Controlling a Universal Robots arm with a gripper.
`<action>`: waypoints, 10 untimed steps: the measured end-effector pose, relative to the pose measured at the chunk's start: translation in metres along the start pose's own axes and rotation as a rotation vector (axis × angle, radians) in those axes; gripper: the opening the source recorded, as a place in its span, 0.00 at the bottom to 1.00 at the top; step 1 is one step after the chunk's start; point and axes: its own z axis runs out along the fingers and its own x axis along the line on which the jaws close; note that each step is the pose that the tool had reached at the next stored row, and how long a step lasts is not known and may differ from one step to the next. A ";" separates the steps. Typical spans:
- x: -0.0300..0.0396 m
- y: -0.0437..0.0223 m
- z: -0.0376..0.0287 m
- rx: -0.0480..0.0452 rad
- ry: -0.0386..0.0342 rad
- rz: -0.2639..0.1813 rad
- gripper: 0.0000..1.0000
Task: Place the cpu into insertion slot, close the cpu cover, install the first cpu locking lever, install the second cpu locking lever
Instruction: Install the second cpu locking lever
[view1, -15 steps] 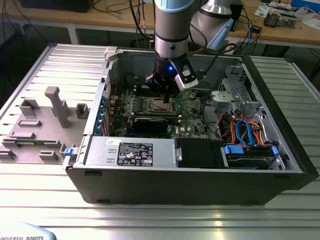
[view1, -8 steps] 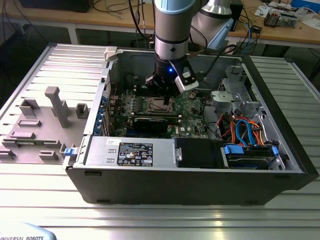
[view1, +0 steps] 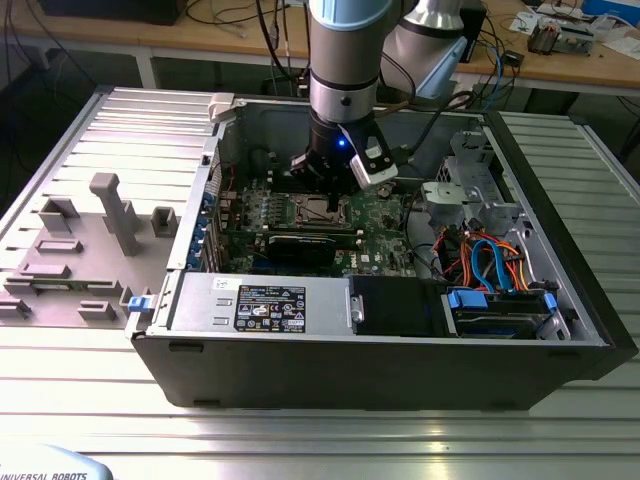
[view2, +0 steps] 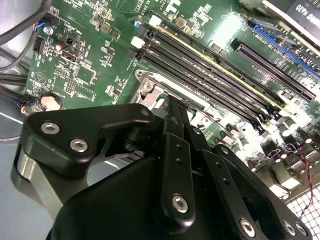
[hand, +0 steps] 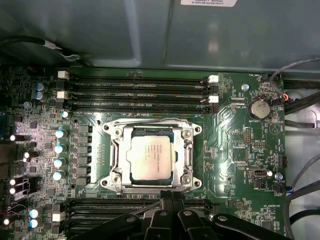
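The cpu (hand: 152, 159) lies flat in the insertion slot (hand: 106, 129), silvery top face up. The cpu cover (hand: 188, 156), a shiny frame plate, lies down around it, and the chip shows through its window. In the exterior view the socket (view1: 318, 208) sits mid-board inside the open case, directly under my gripper (view1: 325, 182). In the first wrist view the black fingers (hand: 175, 199) come together at the socket's near edge, just off the cover. My gripper (view2: 176, 106) looks shut, its tips by the slot's corner (view2: 147, 88). Nothing sits between the tips.
Long black memory slots (hand: 137, 92) run on both sides of the socket. A black graphics card (view1: 305, 246), the power supply (view1: 262, 303) and bundled blue and orange cables (view1: 490, 262) crowd the case. The case walls (view1: 200, 200) rise around the board. A grey fixture plate (view1: 80, 250) lies at the exterior view's left.
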 end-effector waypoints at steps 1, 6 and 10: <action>0.0000 -0.0001 0.0000 0.0001 0.0000 0.000 0.11; 0.0000 -0.0002 0.0000 0.0000 0.0000 0.000 0.11; 0.0000 -0.0002 -0.0001 0.0001 0.0001 0.000 0.11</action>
